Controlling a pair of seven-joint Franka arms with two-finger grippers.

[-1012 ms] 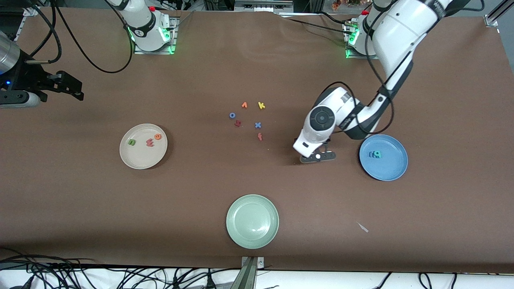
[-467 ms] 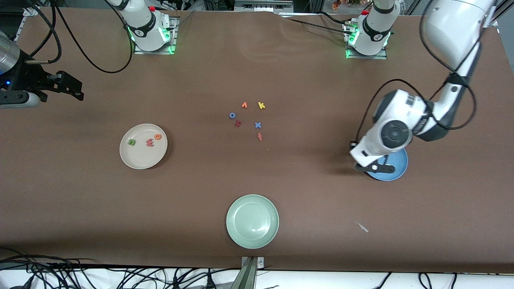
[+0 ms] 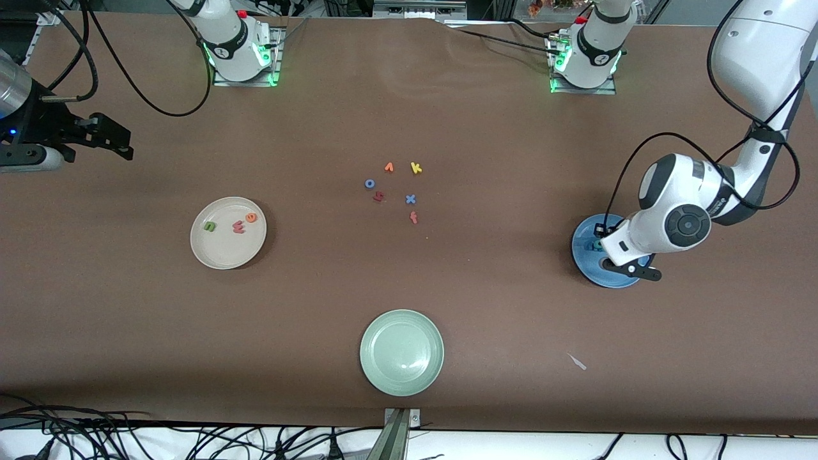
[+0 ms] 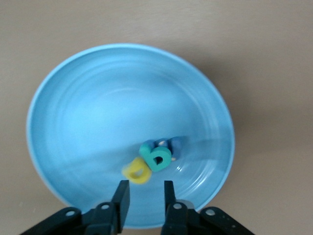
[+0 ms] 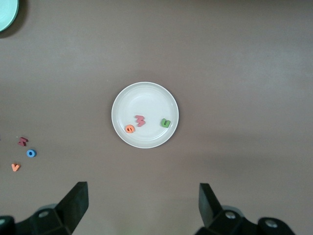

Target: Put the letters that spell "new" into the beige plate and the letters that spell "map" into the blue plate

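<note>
moved: left arm has swung from the bare table beside the letter cluster to the blue plate (image 3: 585,255); left gripper (image 4: 143,196) now hangs over that plate; everything else on the table unchanged
left gripper state: fingers (image 4: 121,198) parted a little with nothing between them; yellow "p" (image 4: 137,171) lies loose on the plate just past the fingertips, looks released
blue plate contents: teal "a" (image 4: 156,155), blue "m" (image 4: 177,147) and yellow "p", bunched together and touching, off the plate's centre toward the rim nearest the gripper
key relation: the three letters sit on the plate directly under and just ahead of the left gripper tips; the left arm is the only one near this plate
right gripper (image 5: 143,200): wide open, empty, waiting high at the right arm's end of the table, looking down on the beige plate (image 3: 217,255)
beige plate contents: green "n" (image 3: 209,225), pinkish-red "w" (image 3: 238,226), orange "e" (image 3: 252,218), in a rough row across the plate's half away from the front camera
leftovers: small cluster of other letters (image 3: 396,190) mid-table, between the beige plate and the blue plate, farther from the front camera than the pale green plate (image 3: 401,352), which is empty
progress (judgement): both words look fully sorted; what remains for the left arm is to lift straight up clear of the blue plate without nudging the letters
</note>
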